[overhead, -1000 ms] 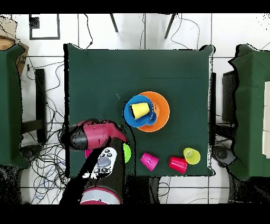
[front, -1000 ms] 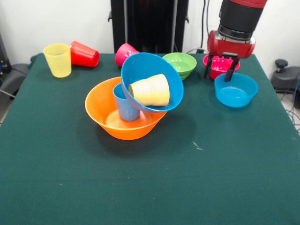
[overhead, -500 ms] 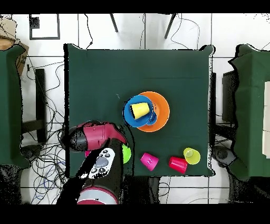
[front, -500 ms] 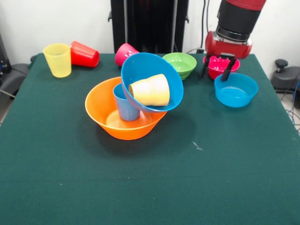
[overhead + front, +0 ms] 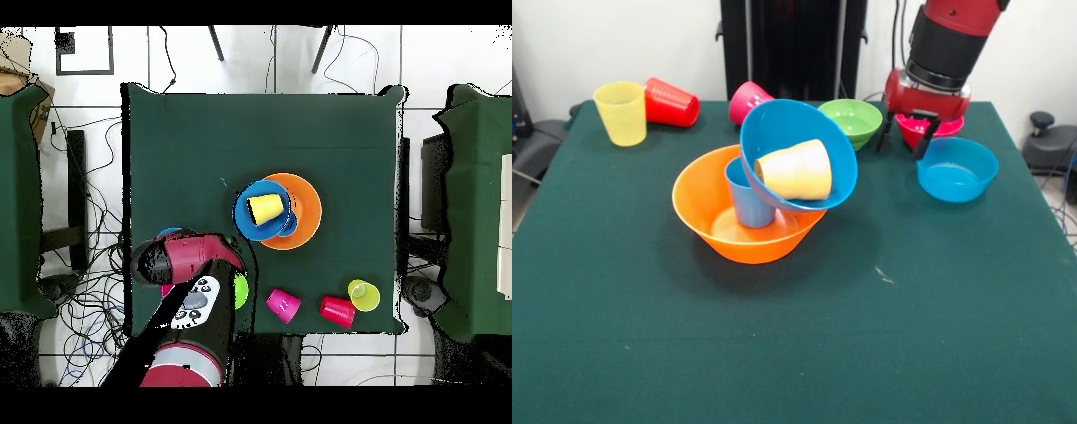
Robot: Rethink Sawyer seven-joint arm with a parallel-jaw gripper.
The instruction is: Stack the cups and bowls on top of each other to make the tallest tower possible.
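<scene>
Two dark fingers (image 5: pixel 922 144) of the gripper (image 5: pixel 902 138) hang spread and empty, the magenta bowl (image 5: pixel 934 128) just behind them and the small blue bowl (image 5: pixel 956 169) beside; the green bowl (image 5: pixel 852 120) sits at their other side; well apart, the large blue bowl (image 5: pixel 796 155) leans tilted on the light blue cup (image 5: pixel 747 201) inside the large orange bowl (image 5: pixel 743 218), the yellow cup (image 5: pixel 794 170) apparently on its side within; green cloth table (image 5: pixel 794 344), white wall behind.
</scene>
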